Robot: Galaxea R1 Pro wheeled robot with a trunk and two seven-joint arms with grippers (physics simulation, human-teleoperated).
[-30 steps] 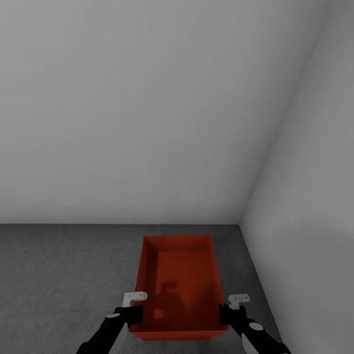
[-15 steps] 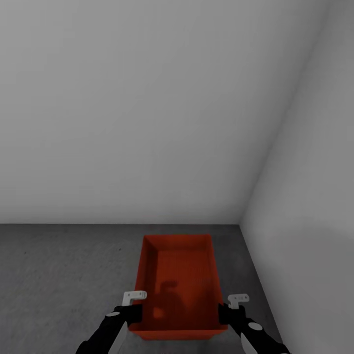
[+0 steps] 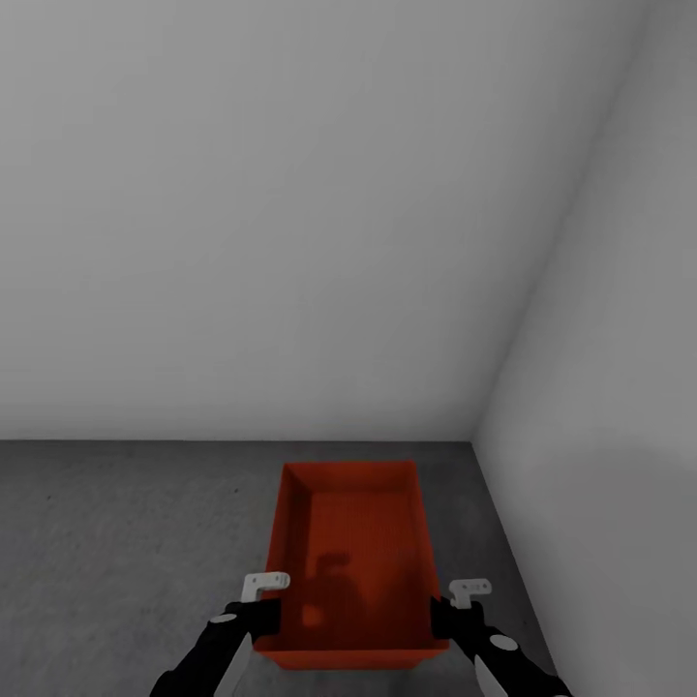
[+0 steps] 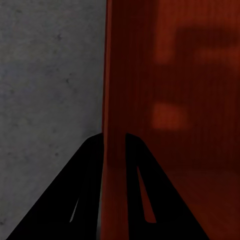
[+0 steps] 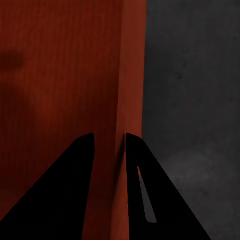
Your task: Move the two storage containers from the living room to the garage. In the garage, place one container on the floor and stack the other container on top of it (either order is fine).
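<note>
Over the grey concrete floor point(image 3: 116, 542), near the corner where two white walls point(image 3: 290, 213) meet, the left claw point(image 3: 261, 608) pinches the left wall of the orange-red storage container point(image 3: 353, 552), one finger on each side. The open bin sits between both arms. The right claw point(image 3: 447, 612) clamps its right wall likewise

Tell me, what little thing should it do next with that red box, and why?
Probably lower it gently to the floor. The left tool and right tool each pinch a side wall of the box, by the corner of the garage, and no second box is underneath.
</note>
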